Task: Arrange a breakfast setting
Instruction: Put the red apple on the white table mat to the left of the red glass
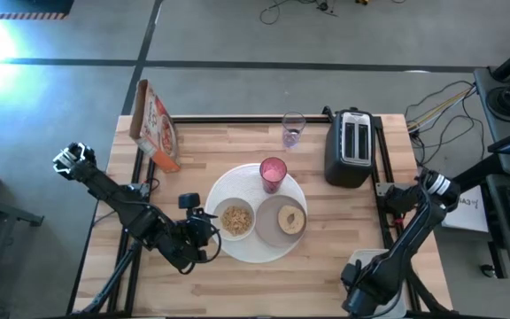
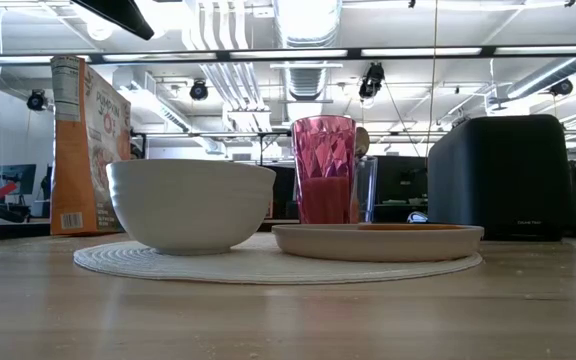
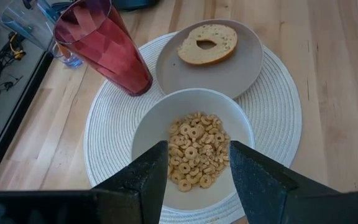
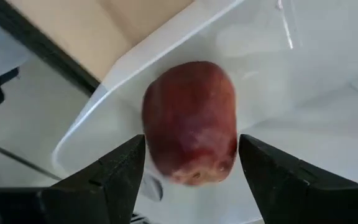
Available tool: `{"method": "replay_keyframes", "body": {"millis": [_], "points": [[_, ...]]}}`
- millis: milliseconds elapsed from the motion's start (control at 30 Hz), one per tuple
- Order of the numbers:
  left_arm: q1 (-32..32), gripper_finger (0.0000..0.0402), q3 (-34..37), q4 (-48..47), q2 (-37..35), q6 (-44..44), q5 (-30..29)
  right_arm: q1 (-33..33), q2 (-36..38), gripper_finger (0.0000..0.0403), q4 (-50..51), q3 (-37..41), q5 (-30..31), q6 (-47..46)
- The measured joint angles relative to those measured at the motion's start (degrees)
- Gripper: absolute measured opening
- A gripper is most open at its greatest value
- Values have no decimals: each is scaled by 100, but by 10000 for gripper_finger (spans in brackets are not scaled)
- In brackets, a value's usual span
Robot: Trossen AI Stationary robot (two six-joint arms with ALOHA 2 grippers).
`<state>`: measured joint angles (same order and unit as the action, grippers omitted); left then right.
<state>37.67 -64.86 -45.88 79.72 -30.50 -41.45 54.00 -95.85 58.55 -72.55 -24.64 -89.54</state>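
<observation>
From above, the large round white placemat (image 1: pixel 257 251) lies mid-table, carrying the small white bowl (image 1: pixel 235 219) of cereal, the small grey plate (image 1: pixel 281 221) with the bagel half (image 1: pixel 290 218) on it, and the pink tumbler (image 1: pixel 273 174) at its far edge. A clear glass (image 1: pixel 293 129), a black toaster (image 1: pixel 349 146) and a cereal box (image 1: pixel 155 125) stand towards the far side. The left gripper (image 1: pixel 204 232) sits just beside the bowl; the right gripper (image 1: pixel 367 282) hangs over a white bin (image 1: pixel 358 262) on the table's near right corner.

At table height the bowl (image 2: pixel 190 204), grey plate (image 2: pixel 377 240) and tumbler (image 2: pixel 324 168) sit on the woven round placemat (image 2: pixel 268 264) (toaster (image 2: pixel 500 176) and box (image 2: pixel 88 143) behind).

The left wrist view shows its fingers (image 3: pixel 146 180) part open above the bowl (image 3: pixel 192 148) – holding nothing – with bagel (image 3: pixel 207 43) and tumbler (image 3: pixel 102 47) beyond.

The right wrist view shows the red apple (image 4: pixel 190 121) lying in the white bin (image 4: pixel 135 68), between wide-parted fingers (image 4: pixel 109 174) – whether they touch it, I cannot tell
</observation>
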Motion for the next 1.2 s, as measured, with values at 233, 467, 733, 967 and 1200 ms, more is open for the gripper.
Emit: {"method": "replay_keyframes", "body": {"millis": [233,467,733,967,1200], "points": [[0,155,0,-1,0,0,1,0,-195,249,-64,158,-1,98],[0,155,0,-2,0,0,2,0,-523,247,-215,225,-434,578],[1,155,0,3,0,0,2,-1,-1058,200,-255,225,-1936,1555],[0,155,0,1,0,0,2,-2,-1027,166,-248,227,-2055,1747],[0,155,0,3,0,0,2,15,-576,164,-221,233,-1960,1350]]}}
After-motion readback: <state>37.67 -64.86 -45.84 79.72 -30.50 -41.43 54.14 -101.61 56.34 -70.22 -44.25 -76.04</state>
